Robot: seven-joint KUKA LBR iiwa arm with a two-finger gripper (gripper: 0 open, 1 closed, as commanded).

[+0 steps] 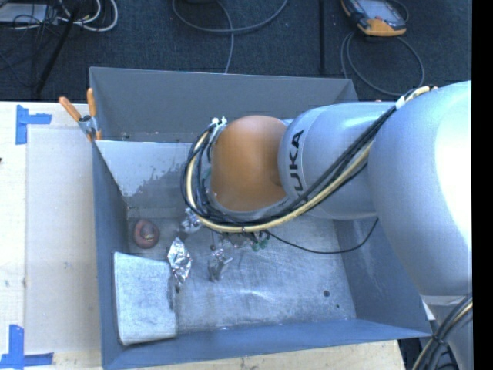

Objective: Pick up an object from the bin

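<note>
We judge this the reach: our gripper (219, 262), opening impossible to tell, hangs just right of the crumpled foil (179, 260) in mid-frame and likely needs aligning next.

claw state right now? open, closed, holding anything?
Claw: open or closed cannot be told. It is low over the bin floor, just right of the crumpled foil piece.

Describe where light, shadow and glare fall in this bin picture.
Camera view: the arm catches the strongest light along its pale casing; the orange wrist cover shades the floor below it; the crumpled foil glints; the bin has a soft sheen on its floor, while its far wall is dim.
</note>
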